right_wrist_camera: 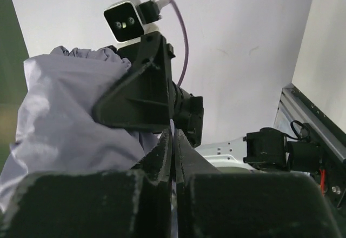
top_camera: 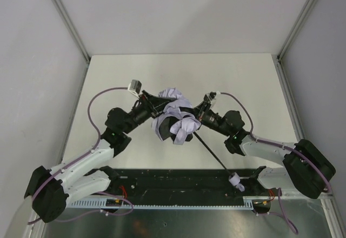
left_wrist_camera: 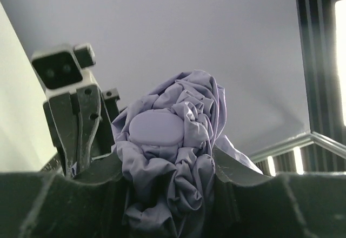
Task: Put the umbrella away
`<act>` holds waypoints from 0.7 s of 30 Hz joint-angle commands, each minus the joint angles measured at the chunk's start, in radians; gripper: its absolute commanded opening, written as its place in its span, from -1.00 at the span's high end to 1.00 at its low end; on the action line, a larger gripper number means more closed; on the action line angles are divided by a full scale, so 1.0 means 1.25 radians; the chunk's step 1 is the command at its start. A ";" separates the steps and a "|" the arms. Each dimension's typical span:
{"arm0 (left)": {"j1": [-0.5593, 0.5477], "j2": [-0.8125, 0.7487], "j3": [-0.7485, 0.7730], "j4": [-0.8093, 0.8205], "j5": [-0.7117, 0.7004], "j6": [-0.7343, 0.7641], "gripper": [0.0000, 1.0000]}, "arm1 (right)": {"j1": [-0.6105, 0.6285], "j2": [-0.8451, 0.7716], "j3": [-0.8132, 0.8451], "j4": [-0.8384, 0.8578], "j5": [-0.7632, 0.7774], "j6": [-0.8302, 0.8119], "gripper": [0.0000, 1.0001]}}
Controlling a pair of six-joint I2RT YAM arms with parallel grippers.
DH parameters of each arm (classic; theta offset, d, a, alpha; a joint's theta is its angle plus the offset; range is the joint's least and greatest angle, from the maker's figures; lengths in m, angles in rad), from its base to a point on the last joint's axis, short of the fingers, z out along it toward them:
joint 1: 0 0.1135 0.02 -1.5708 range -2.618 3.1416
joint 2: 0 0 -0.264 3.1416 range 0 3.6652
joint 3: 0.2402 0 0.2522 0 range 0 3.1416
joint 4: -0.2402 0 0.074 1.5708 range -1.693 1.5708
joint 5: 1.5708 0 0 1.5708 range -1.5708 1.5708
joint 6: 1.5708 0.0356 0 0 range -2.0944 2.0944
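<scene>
Umbrella (top_camera: 174, 120) held over middle of table (top_camera: 130, 73), between the arms. Left gripper (top_camera: 155, 106) part-spread, clamped on bunched canopy (left_wrist_camera: 178, 140). Right gripper (top_camera: 198, 117) against canopy, fingers pressed together; fabric pinch not discernible. Black shaft (top_camera: 212, 152) slants to pale handle (top_camera: 236, 182) at near right edge.

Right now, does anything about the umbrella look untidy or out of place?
Yes. The umbrella's canopy is a crumpled wad held in the left gripper, not wrapped round the shaft. The right gripper is shut beside it. The handle pokes out over the black base plate.
</scene>
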 commanded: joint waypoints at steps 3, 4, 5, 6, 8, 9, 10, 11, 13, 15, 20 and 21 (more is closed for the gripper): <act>-0.076 0.007 -0.003 0.107 0.019 -0.063 1.00 | -0.034 0.045 0.059 0.075 -0.049 -0.096 1.00; -0.086 0.008 -0.015 0.108 0.018 -0.069 1.00 | -0.053 0.052 0.061 0.092 -0.053 -0.101 1.00; -0.094 0.008 -0.031 0.108 0.017 -0.076 1.00 | -0.073 0.057 0.064 0.106 -0.059 -0.105 1.00; -0.098 0.006 -0.051 0.108 0.013 -0.084 1.00 | -0.094 0.060 0.070 0.130 -0.068 -0.110 1.00; -0.102 0.000 -0.095 0.107 -0.004 -0.099 1.00 | -0.131 0.065 0.090 0.150 -0.088 -0.124 1.00; -0.102 -0.004 -0.119 0.105 -0.015 -0.107 1.00 | -0.147 0.067 0.101 0.161 -0.103 -0.130 1.00; -0.102 -0.006 -0.138 0.100 -0.025 -0.112 1.00 | -0.162 0.066 0.109 0.174 -0.117 -0.133 1.00; -0.099 -0.006 -0.155 0.087 -0.032 -0.118 1.00 | -0.173 0.063 0.114 0.188 -0.127 -0.135 1.00; -0.093 0.002 -0.175 0.057 -0.044 -0.127 1.00 | -0.181 0.059 0.143 0.183 -0.159 -0.156 1.00; -0.083 0.017 -0.181 0.022 -0.055 -0.129 1.00 | -0.173 0.065 0.171 0.166 -0.202 -0.187 1.00; -0.038 0.035 -0.184 -0.094 -0.081 -0.131 1.00 | -0.149 0.029 0.183 0.038 -0.256 -0.317 1.00; -0.030 0.034 -0.186 -0.116 -0.091 -0.129 1.00 | -0.141 0.017 0.184 -0.003 -0.254 -0.354 1.00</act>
